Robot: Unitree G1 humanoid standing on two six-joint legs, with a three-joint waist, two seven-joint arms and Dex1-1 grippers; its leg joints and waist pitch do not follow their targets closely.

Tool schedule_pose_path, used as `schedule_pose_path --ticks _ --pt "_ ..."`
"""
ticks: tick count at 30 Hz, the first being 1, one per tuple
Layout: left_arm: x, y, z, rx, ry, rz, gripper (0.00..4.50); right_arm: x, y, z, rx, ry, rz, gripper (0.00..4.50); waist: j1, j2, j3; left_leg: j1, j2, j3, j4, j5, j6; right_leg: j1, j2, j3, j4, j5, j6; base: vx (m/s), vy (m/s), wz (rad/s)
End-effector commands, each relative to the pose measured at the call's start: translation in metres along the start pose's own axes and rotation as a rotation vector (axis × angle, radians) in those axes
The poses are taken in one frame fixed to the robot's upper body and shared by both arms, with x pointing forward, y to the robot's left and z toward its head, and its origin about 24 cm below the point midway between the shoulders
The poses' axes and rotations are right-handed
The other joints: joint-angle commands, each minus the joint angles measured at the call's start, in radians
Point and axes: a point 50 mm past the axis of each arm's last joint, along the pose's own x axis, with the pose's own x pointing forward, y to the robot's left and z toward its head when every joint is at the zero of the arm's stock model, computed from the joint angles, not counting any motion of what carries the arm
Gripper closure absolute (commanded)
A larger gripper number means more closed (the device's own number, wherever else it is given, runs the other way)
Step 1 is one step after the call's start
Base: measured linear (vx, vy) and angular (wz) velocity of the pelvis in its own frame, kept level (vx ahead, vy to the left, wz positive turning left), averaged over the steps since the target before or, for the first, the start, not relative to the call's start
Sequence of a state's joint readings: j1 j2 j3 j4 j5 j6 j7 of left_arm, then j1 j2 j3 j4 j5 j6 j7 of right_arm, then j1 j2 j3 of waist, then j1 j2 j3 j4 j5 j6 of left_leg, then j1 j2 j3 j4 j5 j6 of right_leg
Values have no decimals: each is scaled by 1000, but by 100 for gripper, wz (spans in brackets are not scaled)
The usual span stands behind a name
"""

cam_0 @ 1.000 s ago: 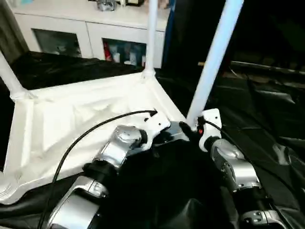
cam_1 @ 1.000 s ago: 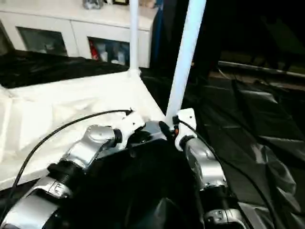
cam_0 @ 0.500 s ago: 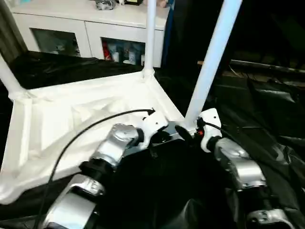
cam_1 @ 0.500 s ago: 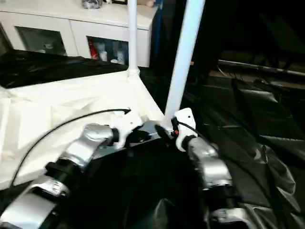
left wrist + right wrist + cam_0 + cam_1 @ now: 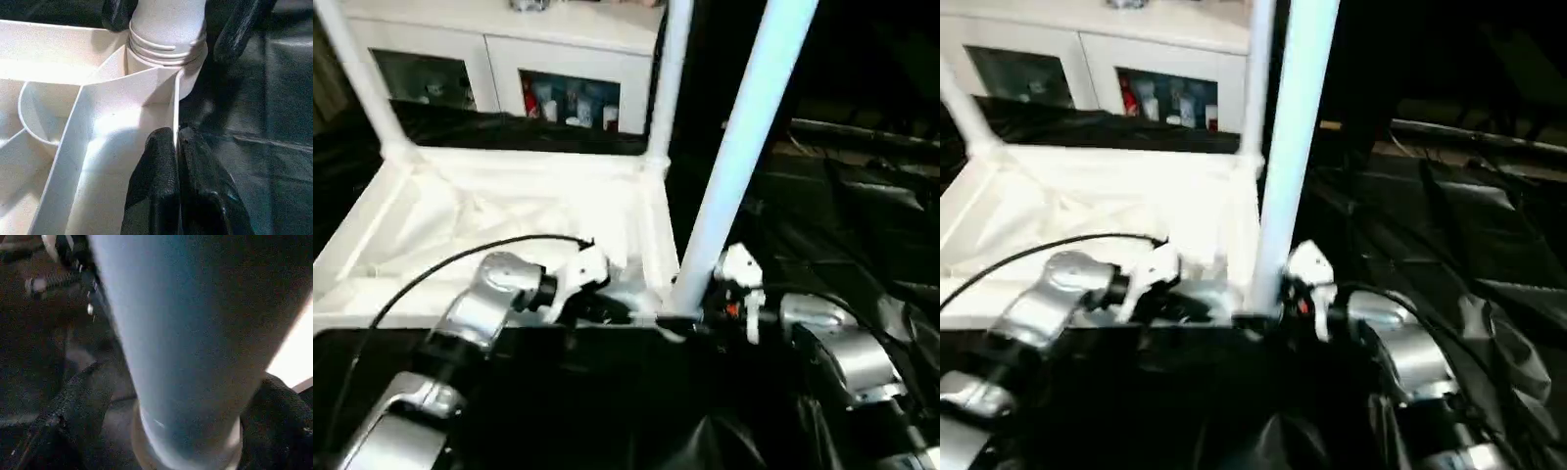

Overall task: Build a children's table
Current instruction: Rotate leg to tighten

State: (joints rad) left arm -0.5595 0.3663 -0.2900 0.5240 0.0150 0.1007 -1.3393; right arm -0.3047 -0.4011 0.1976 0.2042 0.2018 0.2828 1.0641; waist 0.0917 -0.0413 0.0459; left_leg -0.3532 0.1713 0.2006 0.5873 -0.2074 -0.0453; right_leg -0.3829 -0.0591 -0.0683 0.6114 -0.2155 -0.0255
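The children's table lies upside down, its white tabletop (image 5: pixel 509 206) showing the ribbed underside. Three white legs stand up from its corner sockets: a far left leg (image 5: pixel 357 69), a far right leg (image 5: pixel 671 78) and a near leg (image 5: pixel 739 157). My left gripper (image 5: pixel 176 147) is shut on the thin rim wall of the tabletop (image 5: pixel 112 112), close to the near leg's socket (image 5: pixel 166 49). My right gripper (image 5: pixel 176 401) is open, with one black finger (image 5: pixel 73 406) on each side of the near leg (image 5: pixel 195 333) at its base, a small gap showing.
A white glass-door cabinet (image 5: pixel 558 83) stands behind the table. Crumpled black sheeting (image 5: pixel 862 215) covers the ground to the right and in front. A black cable (image 5: pixel 431 269) loops over my left forearm.
The tabletop has swung round, so its near corner sits closer and more square to me. Both arms have moved with it. My right gripper's fingers have spread wider around the leg.
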Motion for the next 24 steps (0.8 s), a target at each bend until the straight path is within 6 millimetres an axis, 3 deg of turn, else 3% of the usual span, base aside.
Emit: schedule_pose_path --ticks 1,6,17,24 --pt "8 -6 1 -4 -31 -63 450 0 4 -2 -1 22 31 57 2 -6 -48 8 80 -35 -69 -95 75 40 -113 65 -67 -99 -228 0 0 0" --pt "7 -7 1 -6 -34 -69 450 2 2 -2 -12 28 17 57 2 -6 -48 9 80 -36 -69 -100 63 41 -113 65 -68 -116 -224 0 0 0" --pt "8 -9 2 -12 -37 -81 450 4 0 -3 -17 33 2 166 2 -9 -51 8 78 -35 -65 -65 78 45 -111 64 -58 -47 -242 0 0 0" --pt "9 -12 0 -16 -36 -85 450 6 3 -4 4 13 7 177 1 -8 -51 9 78 -34 -64 -79 72 45 -110 64 -58 -47 -245 0 0 0"
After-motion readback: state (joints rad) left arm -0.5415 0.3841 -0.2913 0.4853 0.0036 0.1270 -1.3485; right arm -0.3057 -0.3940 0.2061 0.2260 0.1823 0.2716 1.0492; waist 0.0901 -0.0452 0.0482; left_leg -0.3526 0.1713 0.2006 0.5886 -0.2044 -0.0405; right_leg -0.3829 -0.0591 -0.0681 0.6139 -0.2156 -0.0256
